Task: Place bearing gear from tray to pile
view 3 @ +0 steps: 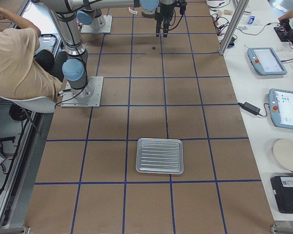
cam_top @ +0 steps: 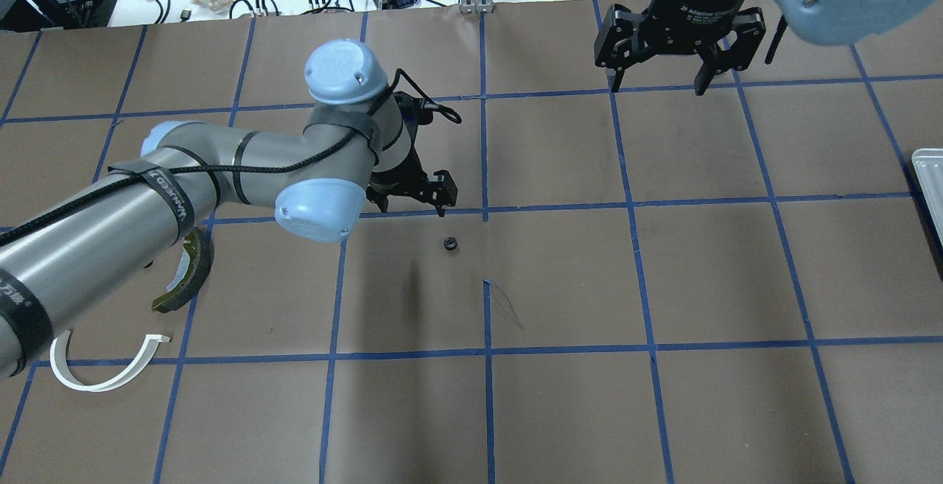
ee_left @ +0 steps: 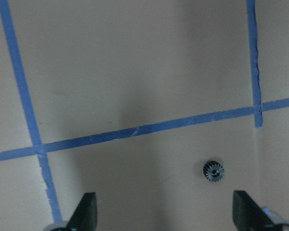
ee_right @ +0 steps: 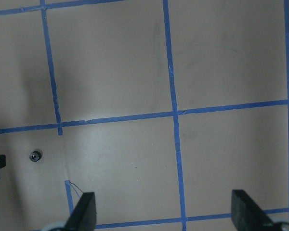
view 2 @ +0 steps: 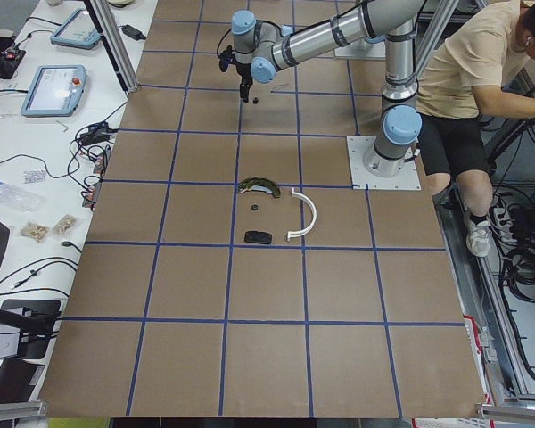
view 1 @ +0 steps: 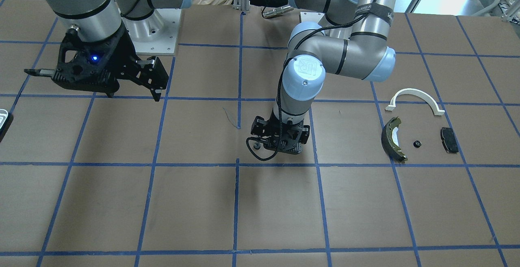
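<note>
"UR" on the left arm's joint cap (view 1: 304, 70) (other print illegible).

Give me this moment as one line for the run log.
left claw: open, near gear, not gripping | gear: lying apart from pile | right claw: open, empty | tray: empty

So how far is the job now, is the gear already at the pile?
Done: the bearing gear is out of the tray and lies loose on the table, near the middle. In hand: nothing; the left gripper hangs above it with fingers open, and the right gripper is open too, far from it. Left: grasp the gear and carry it to the pile by the brake shoe.
</note>
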{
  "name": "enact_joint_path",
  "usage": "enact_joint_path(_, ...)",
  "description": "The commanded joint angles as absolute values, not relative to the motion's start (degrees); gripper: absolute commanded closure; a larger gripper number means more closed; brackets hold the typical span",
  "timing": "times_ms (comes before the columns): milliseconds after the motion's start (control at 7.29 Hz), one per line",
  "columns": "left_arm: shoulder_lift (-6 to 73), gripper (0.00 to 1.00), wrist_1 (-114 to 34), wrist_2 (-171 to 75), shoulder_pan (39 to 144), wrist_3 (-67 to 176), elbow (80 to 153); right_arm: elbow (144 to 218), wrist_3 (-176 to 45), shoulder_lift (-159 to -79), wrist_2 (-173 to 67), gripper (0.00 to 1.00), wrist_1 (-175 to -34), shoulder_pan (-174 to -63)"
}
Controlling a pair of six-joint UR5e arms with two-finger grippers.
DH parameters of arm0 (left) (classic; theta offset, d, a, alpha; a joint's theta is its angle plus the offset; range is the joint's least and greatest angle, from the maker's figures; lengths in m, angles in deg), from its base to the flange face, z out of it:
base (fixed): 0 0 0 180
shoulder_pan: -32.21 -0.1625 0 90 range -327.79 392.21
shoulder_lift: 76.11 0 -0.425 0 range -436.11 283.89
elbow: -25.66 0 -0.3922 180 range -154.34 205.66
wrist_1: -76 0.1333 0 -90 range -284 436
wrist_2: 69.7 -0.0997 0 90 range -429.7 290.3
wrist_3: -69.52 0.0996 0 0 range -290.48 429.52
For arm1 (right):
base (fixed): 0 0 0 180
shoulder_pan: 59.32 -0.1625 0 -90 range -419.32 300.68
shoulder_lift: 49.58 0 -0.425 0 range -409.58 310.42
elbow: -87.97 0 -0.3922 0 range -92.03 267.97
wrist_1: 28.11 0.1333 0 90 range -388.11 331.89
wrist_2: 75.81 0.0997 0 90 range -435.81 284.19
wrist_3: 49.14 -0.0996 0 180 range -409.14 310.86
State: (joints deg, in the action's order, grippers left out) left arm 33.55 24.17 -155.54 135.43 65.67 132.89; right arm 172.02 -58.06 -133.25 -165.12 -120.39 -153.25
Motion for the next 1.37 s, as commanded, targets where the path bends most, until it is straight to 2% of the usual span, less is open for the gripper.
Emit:
enact_joint_path(0,35.4,0.00,30.9,-155.5,137.6,64.8,137.2,173.8,-57.4,-133.0,-166.9,0.00,-123.1,-155.0)
enact_joint_path(411,37.6,0.02,35.0,-155.4,138.0,64.8,137.2,175.2,-52.8,-133.4,-166.8,0.00,-122.9,-155.0)
enact_joint_path(549,38.2,0.08,35.5,-155.5,138.1,64.9,137.2,174.5,-52.5,-133.5,-167.6,0.00,-123.4,-154.9)
enact_joint_path(686,38.6,0.26,35.6,-155.5,138.1,64.9,137.2,174.0,-52.5,-133.9,-167.2,0.00,-123.4,-154.5)
enact_joint_path(823,38.8,0.33,35.6,-155.5,138.2,65.0,137.2,173.3,-52.5,-133.8,-166.6,0.00,-123.4,-154.0)
enact_joint_path(960,38.9,0.36,35.6,-155.4,138.4,65.2,137.2,173.1,-52.5,-134.2,-167.4,0.00,-122.8,-154.0)
enact_joint_path(1097,39.0,0.60,35.7,-155.4,138.4,65.5,137.0,173.4,-52.5,-134.7,-167.4,0.00,-122.4,-153.7)
enact_joint_path(1234,39.1,0.92,35.7,-155.4,138.4,65.8,137.0,173.4,-52.6,-134.7,-166.9,0.00,-122.6,-153.7)
